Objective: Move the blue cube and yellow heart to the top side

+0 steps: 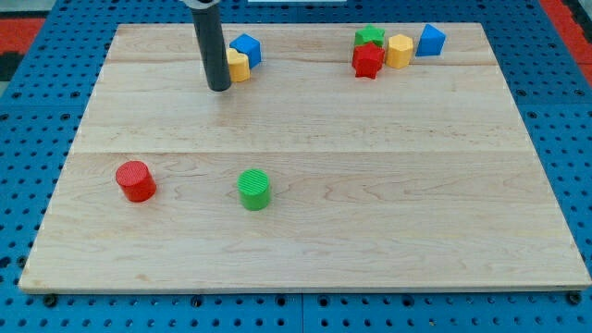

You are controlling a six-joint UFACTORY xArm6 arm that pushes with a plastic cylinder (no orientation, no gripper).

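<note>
The blue cube (pixel 247 48) sits near the view's top, left of centre, touching the yellow heart (pixel 238 66), which lies just below and left of it. My tip (pixel 219 87) rests on the board just below and left of the yellow heart, close to it; the rod partly hides the heart's left edge.
A green star (pixel 370 38), a red star (pixel 367 61), a yellow hexagonal block (pixel 399 51) and a second blue block (pixel 430 41) cluster at the top right. A red cylinder (pixel 136 180) and a green cylinder (pixel 253 189) stand lower left of centre on the wooden board (pixel 444 203).
</note>
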